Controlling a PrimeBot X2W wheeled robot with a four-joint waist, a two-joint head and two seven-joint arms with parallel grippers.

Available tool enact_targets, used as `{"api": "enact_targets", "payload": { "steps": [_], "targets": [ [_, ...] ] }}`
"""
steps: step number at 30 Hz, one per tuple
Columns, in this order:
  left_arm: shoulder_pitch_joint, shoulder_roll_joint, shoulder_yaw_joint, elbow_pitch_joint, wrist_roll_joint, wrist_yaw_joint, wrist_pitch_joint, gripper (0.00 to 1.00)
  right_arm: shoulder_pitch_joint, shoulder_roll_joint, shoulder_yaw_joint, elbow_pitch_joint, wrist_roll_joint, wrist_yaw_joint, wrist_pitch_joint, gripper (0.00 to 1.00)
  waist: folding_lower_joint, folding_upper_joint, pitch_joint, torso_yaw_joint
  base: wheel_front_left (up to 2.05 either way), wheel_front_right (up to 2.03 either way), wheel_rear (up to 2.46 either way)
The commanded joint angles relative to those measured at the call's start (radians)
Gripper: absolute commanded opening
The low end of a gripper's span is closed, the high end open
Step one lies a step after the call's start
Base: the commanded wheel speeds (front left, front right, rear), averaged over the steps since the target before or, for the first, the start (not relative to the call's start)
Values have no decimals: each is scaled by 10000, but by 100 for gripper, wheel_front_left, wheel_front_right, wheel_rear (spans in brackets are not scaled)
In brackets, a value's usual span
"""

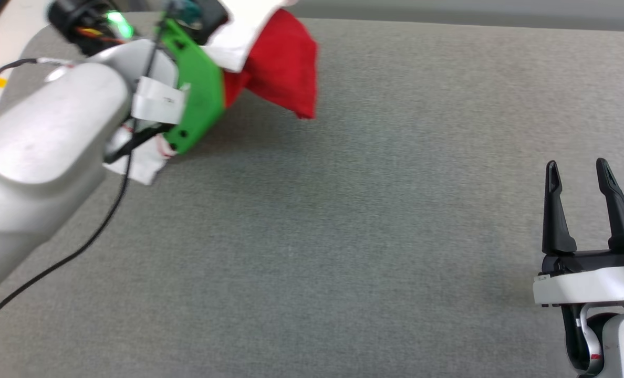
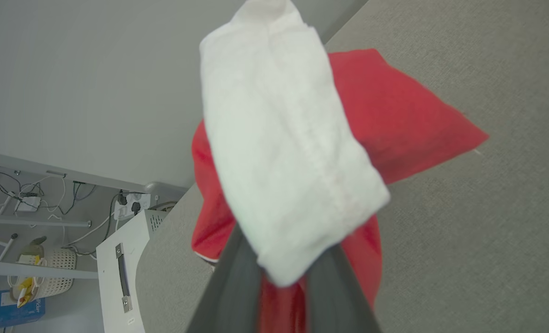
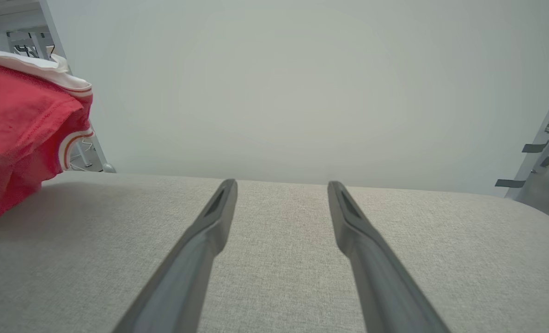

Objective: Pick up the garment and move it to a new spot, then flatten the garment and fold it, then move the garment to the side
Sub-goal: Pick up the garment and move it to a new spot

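Grey fabric counter point(image 1: 343, 236). Your left gripper point(image 2: 281, 286) has its jaws clamped on the garment point(image 1: 280, 63), which hangs bunched above the far left, probably so you can carry it to a new spot. Your right gripper point(image 1: 580, 176) sits near right, jaws wide open and empty.

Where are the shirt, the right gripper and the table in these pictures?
shirt point(image 1: 283, 63): head view, on its lifted red body.
right gripper point(image 1: 577, 167): head view, midway between its two dark fingertips.
table point(image 1: 343, 236): head view, on its bare grey cloth top.
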Motion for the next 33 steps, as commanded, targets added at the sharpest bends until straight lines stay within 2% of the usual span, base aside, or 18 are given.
{"api": "enact_targets", "payload": {
  "steps": [1, 8, 10, 15, 18, 24, 29, 33],
  "targets": [
    [-291, -328, -127, -184, 78, -23, -35, 0, 53, -18, -11, 28, 119, -9, -92, 100, 1, -1, -81, -624, 0, 0, 0],
    [-674, -1764, -533, -742, 398, -23, 63, 0, -65, -17, 5, 101, 469, -9, -92, 100, 1, -1, 201, -1633, 0, 0, 0],
    [-699, -2410, -575, -741, 568, -23, 170, 0, -129, -17, -46, 114, 564, -9, -92, 100, 1, -1, 337, -1914, 0, 0, 0],
    [52, -3831, -587, -867, 1451, -23, 811, 0, -351, -17, -74, 130, 776, -9, -92, 100, 1, -1, 747, -2538, 0, 0, 0],
    [698, -4373, -588, -813, 1855, -23, 1057, 0, -442, -17, -40, 127, 869, -9, -92, 100, 1, -1, 980, -2788, 0, 0, 0],
    [2393, -5018, -589, -431, 2647, -23, 1508, 0, -576, -17, -15, 169, 1013, -9, -92, 100, 1, -1, 1372, -3027, 0, 0, 0],
    [3420, -5190, -590, -160, 2781, -23, 1886, 0, -696, -17, 17, 205, 1022, -9, -92, 100, 1, -1, 1481, -3039, 0, 0, 0],
    [3532, -5259, -590, 108, 2755, -23, 1695, 0, -758, -17, 32, 221, 977, -9, -92, 100, 1, -1, 1458, -2960, 0, 0, 0]
  ]
}}
